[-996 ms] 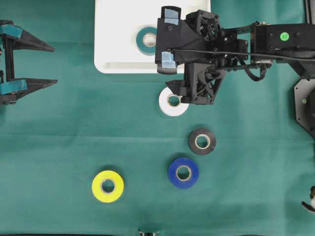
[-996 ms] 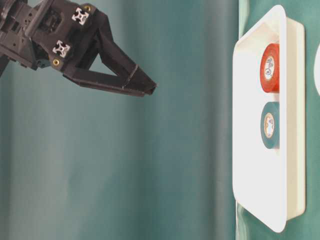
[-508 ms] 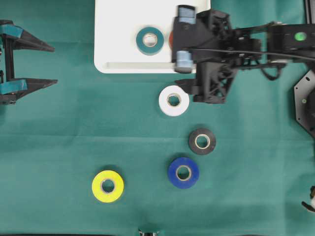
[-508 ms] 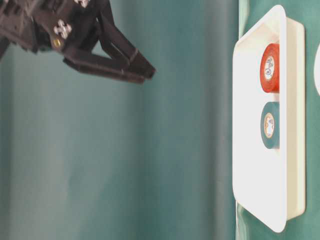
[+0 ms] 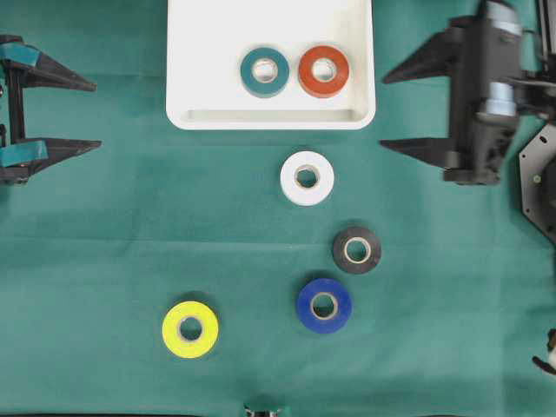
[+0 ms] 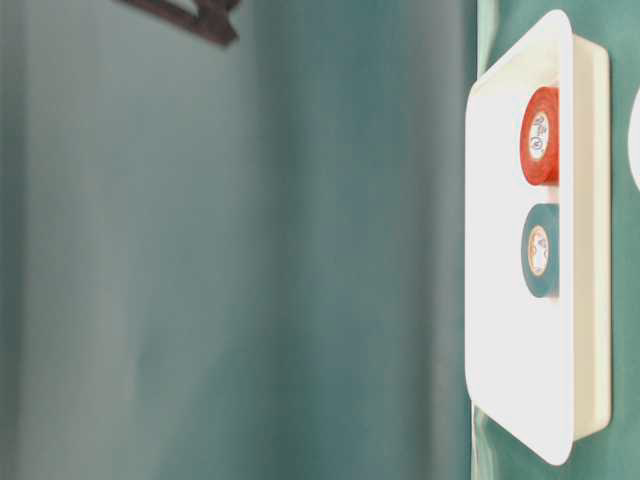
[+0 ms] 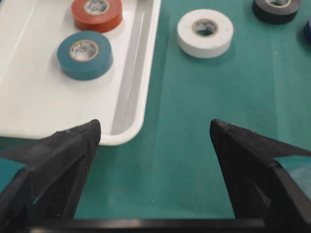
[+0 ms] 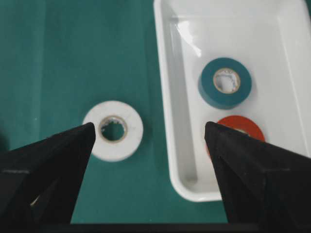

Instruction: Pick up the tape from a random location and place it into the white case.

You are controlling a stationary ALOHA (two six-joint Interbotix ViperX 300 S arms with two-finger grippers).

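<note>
The white case [image 5: 208, 95] lies at the top middle with a teal tape [image 5: 264, 71] and a red tape [image 5: 323, 71] flat inside it. On the green cloth lie a white tape [image 5: 307, 178], a black tape [image 5: 356, 250], a blue tape [image 5: 323, 305] and a yellow tape [image 5: 190, 329]. My right gripper [image 5: 385, 113] hovers open and empty to the right of the case. Its wrist view shows the white tape [image 8: 112, 130] and the case rim [image 8: 167, 111] ahead of it. My left gripper [image 5: 91, 113] stands open and empty at the far left.
The left wrist view looks across the case's corner [image 7: 131, 87] toward the white tape [image 7: 204, 32]. In the table-level view the case [image 6: 510, 330] fills the right side, with one dark fingertip [image 6: 200, 15] at the top edge. A black mount [image 5: 539, 187] sits at the right edge.
My right gripper has drawn back to the right, away from above the case, uncovering the red tape lying inside. The left gripper has not moved.
</note>
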